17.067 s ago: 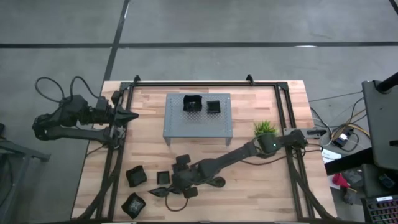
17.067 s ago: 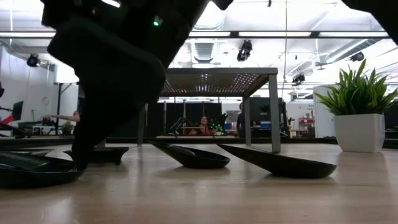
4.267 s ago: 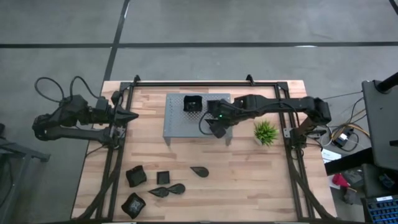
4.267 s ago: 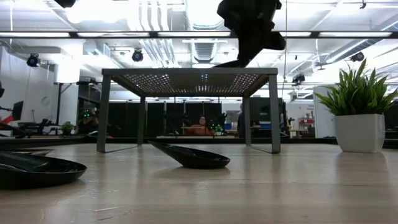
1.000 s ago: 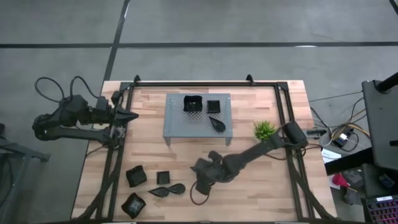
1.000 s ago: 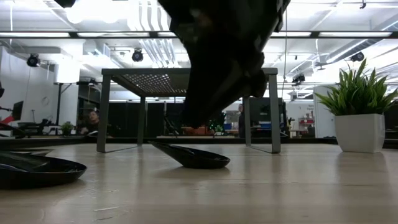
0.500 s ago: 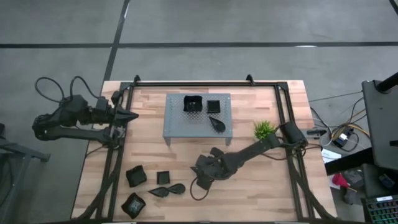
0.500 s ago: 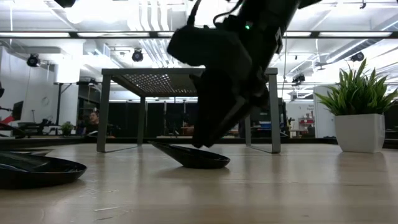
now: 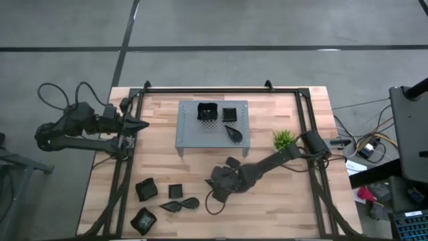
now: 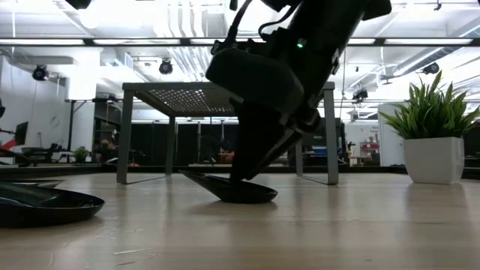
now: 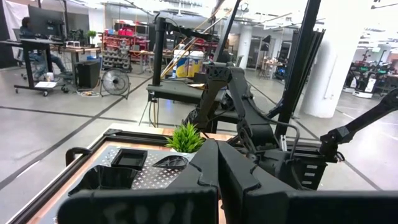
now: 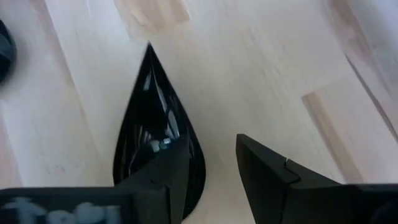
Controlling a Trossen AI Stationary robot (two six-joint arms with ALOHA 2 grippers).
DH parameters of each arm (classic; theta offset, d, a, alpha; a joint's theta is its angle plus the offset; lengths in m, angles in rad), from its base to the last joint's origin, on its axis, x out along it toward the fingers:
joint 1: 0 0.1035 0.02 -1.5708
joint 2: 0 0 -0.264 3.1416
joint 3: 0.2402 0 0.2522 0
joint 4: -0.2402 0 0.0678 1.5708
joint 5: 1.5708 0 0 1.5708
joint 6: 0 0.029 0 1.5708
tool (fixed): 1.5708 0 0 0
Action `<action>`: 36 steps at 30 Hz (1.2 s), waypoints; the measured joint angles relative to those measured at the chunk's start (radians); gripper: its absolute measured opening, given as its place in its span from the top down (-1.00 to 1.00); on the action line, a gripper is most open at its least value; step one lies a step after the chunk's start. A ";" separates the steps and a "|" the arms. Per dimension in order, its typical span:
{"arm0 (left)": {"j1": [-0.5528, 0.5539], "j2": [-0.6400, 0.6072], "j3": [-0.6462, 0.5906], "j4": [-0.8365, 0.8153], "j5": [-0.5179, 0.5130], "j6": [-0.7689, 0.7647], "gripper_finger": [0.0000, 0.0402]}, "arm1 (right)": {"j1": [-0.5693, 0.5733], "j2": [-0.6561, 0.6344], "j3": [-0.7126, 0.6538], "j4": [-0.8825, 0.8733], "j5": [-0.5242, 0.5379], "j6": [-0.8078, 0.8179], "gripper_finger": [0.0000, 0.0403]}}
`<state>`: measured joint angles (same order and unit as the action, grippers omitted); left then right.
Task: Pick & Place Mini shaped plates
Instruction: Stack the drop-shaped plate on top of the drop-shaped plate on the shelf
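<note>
A black teardrop plate lies on the table in front of the rack; it also shows in the low view. My right gripper is open and low over its round end, with one finger over the plate and one beyond its rim; in the high view the gripper hides the plate. On the grey rack sit two square plates and a teardrop plate. My left gripper waits shut at the table's left edge. My right gripper comes at the teardrop plate's round end from above, slanting, with one finger over the plate's hollow and the other over the bare table beyond the rim. I cannot tell whether a finger touches the plate. The plate lies on the table.
Several more black plates lie at the near left. A small green plant in a white pot stands right of the rack. Black frame rails run along the table's sides.
My right gripper has moved right toward the teardrop plate on the table and a little toward the far edge, until its fingers stand at the plate's round end. The plate has stayed where it was.
</note>
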<state>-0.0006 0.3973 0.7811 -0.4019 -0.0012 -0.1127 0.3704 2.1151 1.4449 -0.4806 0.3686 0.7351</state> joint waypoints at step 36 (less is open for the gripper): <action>0.000 0.000 0.000 0.000 0.000 0.000 1.00 | -0.004 -0.001 -0.029 0.068 -0.014 0.001 0.95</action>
<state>-0.0006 0.3973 0.7812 -0.4019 -0.0012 -0.1127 0.3663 2.1140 1.4156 -0.4129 0.3550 0.7365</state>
